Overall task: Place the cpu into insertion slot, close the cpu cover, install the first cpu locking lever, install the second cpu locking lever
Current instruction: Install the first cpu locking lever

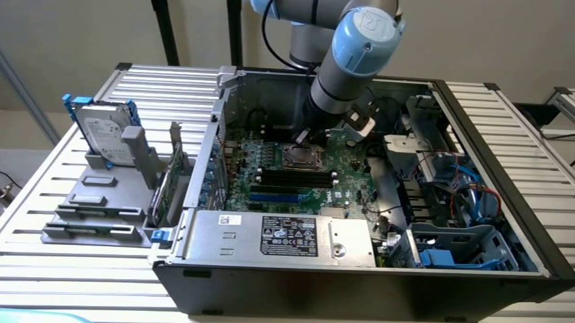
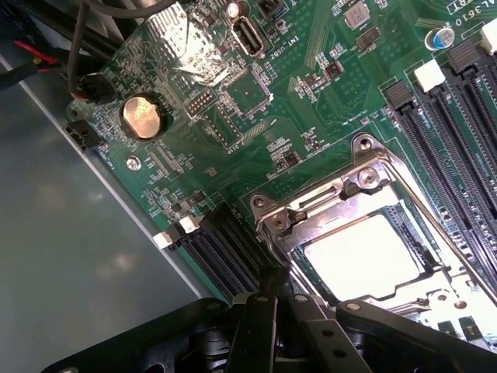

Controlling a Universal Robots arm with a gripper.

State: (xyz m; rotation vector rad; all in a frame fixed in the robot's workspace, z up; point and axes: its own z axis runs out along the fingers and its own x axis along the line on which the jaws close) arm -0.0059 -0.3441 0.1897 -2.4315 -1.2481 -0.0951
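Slatted metal tabletop (image 1: 54,202) carries the open computer case (image 1: 359,282), whose walls leave little clearance beside my arm. My gripper (image 2: 268,299) is fully closed, holding nothing, its tip just beside the insertion slot (image 2: 373,233). The cpu (image 2: 361,256), flat and silvery, sits inside under the shiny metal cpu cover (image 2: 342,203), on the green motherboard (image 2: 256,101).

You have the cpu (image 2: 359,256) in the slot (image 2: 419,268) under the cover (image 2: 342,203), with memory slots (image 2: 458,124) beside it on the board (image 2: 311,101).
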